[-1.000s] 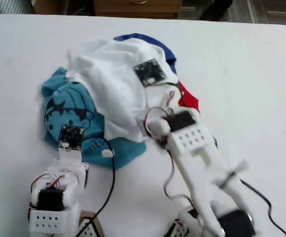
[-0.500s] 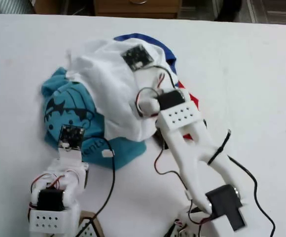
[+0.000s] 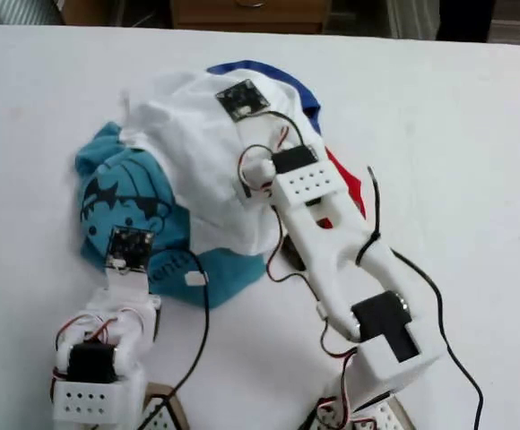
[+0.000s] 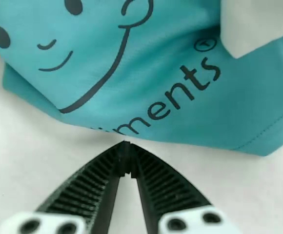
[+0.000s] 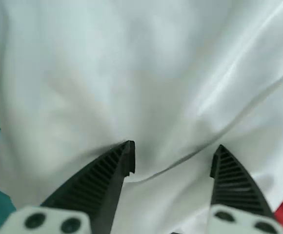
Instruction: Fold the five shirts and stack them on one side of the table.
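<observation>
White shirt (image 5: 146, 73): matt cloth, creased. Teal shirt (image 4: 146, 68): smooth matt cloth. Left gripper (image 4: 126, 147): ribbed black plastic.

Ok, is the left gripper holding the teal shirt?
No, the left gripper is shut on nothing, at the hem of the teal shirt.

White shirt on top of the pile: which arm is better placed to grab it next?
Right, probably. The right tool is open directly over the white shirt. The left tool is shut over the bare table, short of the hem of the teal shirt.
</observation>
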Controlling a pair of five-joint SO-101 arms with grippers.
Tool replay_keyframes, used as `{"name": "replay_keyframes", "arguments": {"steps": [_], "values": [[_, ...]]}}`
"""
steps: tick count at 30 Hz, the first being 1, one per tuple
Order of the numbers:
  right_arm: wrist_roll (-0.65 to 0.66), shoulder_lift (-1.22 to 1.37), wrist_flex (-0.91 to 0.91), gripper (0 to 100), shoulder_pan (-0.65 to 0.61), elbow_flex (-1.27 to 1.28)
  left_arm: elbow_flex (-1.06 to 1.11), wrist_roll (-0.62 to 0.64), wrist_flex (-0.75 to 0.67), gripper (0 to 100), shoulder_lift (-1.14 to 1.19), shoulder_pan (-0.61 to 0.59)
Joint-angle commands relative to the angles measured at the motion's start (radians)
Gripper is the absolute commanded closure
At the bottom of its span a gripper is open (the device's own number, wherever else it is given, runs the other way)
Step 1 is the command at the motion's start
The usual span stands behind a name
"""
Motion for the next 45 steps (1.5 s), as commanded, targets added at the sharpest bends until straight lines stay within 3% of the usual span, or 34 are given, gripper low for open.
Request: {"name": "replay_keyframes", "arguments": {"steps": [1,7,13,18,28,37,45], "values": [[0.008,-0.001,0.033,73.8,0.008,-0.041,0.021,-0.008,-0.002,97,-0.006,0.009],[0.009,0.097,0.036,74.2,0.013,-0.026,0.021,-0.008,-0.002,97,-0.006,0.009],[0.078,0.209,0.028,90.4,0.091,-0.032,0.021,-0.008,-0.002,97,-0.006,0.009],[0.153,0.208,0.039,91.7,0.13,-0.029,0.021,-0.008,-0.002,97,-0.006,0.009],[0.157,0.039,0.311,60.0,0.125,-0.198,0.021,-0.008,-0.002,97,-0.006,0.009],[0.157,-0.251,0.585,59.8,0.159,-0.377,0.021,-0.009,-0.002,97,-0.006,0.015],[0.158,-0.481,0.733,59.8,0.349,-0.362,0.021,-0.006,-0.002,97,-0.006,0.101]]}}
